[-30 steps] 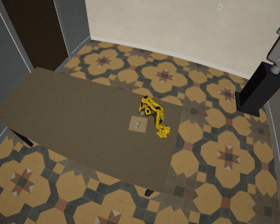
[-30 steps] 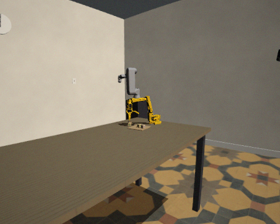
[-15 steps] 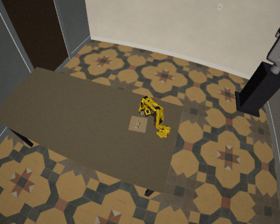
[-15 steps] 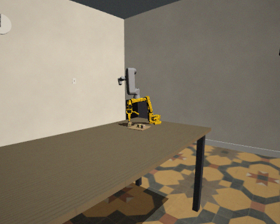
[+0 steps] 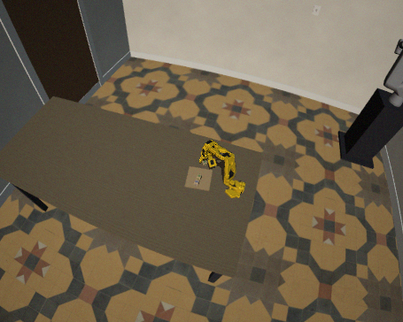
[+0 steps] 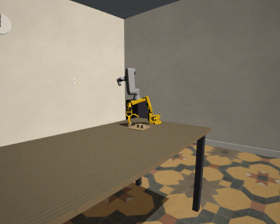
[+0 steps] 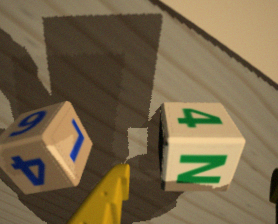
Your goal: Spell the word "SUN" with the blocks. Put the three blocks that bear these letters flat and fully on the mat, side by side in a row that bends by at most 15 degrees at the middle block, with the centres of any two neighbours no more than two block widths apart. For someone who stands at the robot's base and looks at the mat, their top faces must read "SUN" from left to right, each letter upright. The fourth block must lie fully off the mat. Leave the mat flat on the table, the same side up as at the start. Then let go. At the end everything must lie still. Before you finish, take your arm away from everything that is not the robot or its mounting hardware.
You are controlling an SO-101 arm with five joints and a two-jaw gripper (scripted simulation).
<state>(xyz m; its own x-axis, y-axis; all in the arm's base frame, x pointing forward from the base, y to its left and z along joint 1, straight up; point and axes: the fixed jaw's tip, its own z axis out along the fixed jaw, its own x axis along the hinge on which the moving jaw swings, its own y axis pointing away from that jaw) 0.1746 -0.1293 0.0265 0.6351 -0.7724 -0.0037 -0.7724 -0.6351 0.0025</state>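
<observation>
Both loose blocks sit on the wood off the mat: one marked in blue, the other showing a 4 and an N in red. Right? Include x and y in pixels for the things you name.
Not quite: the 4 and N are green, not red, as the wrist view shows. The rest holds: that block (image 7: 201, 145) and the blue-marked one (image 7: 46, 149) are both on the wood, off the mat (image 5: 191, 185) (image 6: 135, 128) (image 7: 240, 25).

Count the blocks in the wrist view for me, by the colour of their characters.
Blue-marked block: 1
Green-marked block: 1
Total: 2
</observation>
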